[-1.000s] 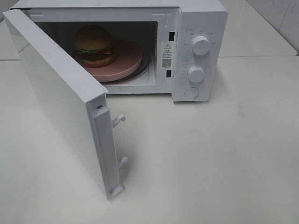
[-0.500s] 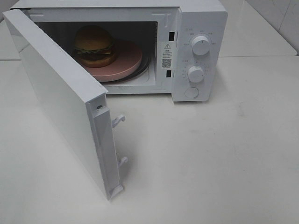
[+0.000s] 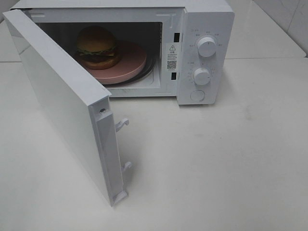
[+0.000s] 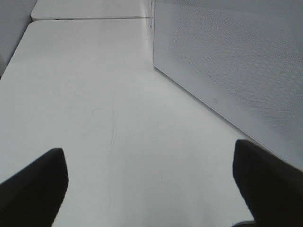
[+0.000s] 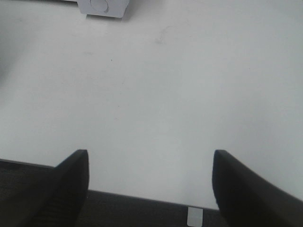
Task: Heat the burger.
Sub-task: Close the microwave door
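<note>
Left gripper and right gripper both stand apart, empty; burger sits upright, dome up, on the pink plate

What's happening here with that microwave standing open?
Nothing is being gripped just now. The burger sits on a pink plate inside the white microwave, whose door stands wide open. The robot's left pincer and right pincer are both open and empty, low over the table. The door has yet to be shut.
</note>
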Controlling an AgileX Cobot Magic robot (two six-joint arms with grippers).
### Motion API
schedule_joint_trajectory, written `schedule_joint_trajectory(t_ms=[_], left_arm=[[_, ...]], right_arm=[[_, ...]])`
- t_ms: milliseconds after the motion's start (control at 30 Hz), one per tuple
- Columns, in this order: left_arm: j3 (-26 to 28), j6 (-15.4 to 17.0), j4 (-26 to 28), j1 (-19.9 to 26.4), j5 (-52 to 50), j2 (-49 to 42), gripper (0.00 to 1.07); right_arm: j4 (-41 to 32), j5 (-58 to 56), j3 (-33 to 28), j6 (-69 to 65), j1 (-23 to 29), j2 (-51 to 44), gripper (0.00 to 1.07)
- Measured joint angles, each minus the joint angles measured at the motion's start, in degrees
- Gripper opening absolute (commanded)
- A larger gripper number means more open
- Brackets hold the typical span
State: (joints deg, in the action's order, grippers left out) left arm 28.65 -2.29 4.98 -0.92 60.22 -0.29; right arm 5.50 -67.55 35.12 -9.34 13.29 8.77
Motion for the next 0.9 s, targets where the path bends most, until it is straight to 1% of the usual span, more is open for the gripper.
schedule_joint_trajectory(t_ms=[67,200,333,367,467,900], left_arm=[[0.0,0.0,0.0,0.0,0.0,0.0,0.86],[0.0,0.0,0.0,0.0,0.0,0.0,0.86],[0.0,0.0,0.0,0.0,0.0,0.0,0.86],[0.0,0.0,0.0,0.0,0.0,0.0,0.86],[0.0,0.0,0.0,0.0,0.0,0.0,0.86],[0.0,0.0,0.0,0.0,0.0,0.0,0.86]], right_arm=[[-0.5,-0.2,-2.1,0.1,-0.6,-1.8,0.71],[-1.2,0.3,-3.4,0.8,-1.6,-3.4,0.71],[-1.7,3.4,-4.0,1.0,-2.9,-6.2,0.71],[-1.9,5.7,-4.9,1.0,-3.6,-7.7,0.71],[-2.6,6.9,-5.8,1.2,-4.0,-8.9,0.71],[-2.8,7.6,-6.0,1.3,-4.0,-9.0,0.71]])
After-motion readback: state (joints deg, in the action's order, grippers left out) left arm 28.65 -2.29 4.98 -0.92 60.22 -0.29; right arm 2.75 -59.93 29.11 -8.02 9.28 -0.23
